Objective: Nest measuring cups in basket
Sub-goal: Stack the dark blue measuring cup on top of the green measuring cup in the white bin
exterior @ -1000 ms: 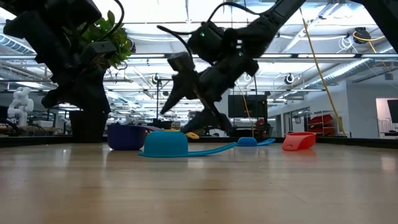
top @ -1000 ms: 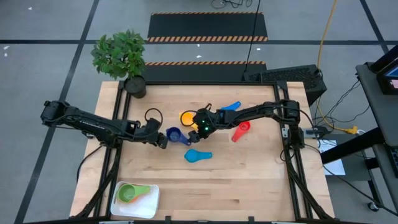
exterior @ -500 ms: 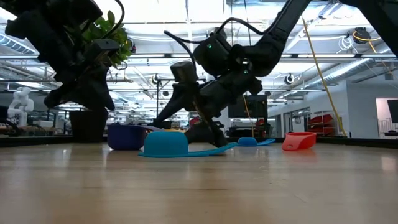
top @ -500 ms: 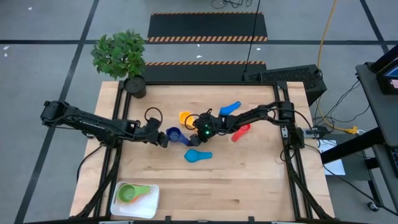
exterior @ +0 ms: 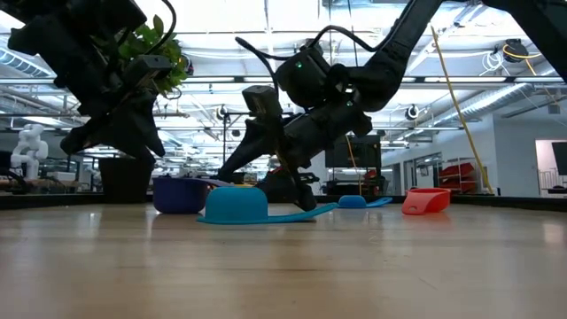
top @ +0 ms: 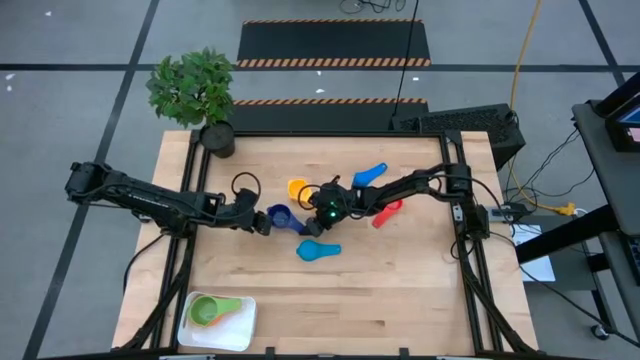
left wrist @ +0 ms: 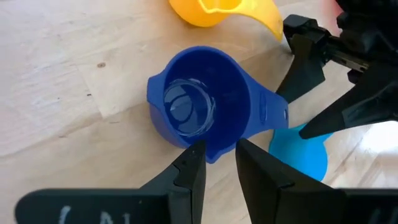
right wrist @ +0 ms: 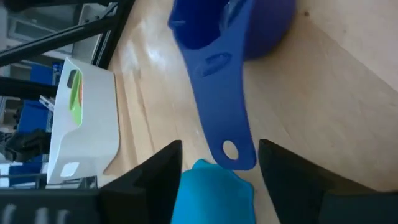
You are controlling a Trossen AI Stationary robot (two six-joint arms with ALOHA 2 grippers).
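The dark blue measuring cup (top: 281,215) sits mid-table, bowl up, its handle (right wrist: 217,74) pointing to the table's right. My left gripper (left wrist: 217,152) is partly open above its bowl. My right gripper (right wrist: 219,146) is open, with a finger on either side of the handle's free end and a gap on both sides. The light blue cup (top: 318,250) lies upside down just nearer. The orange-yellow cup (top: 298,188), a blue cup (top: 370,176) and the red cup (top: 388,210) lie around them. The green cup (top: 212,311) rests in the white basket (top: 240,325). My left gripper hovers over the dark blue cup's rim (left wrist: 212,148) with nothing between its two fingers, on the side away from the handle. The fingers come slanting down from the table's left. The cup's bottom looks to be on the table in the low view (exterior: 180,195).
A potted plant (top: 205,95) stands at the far left corner. A black cable loop (top: 245,185) lies just beyond my left gripper. The basket sits at the near left corner, and bare wood lies open across the near half of the table.
My right gripper has come down and a little toward the near edge, tipping more level, and now stands around the dark blue cup's handle end. My left gripper and the cup have stayed in place.
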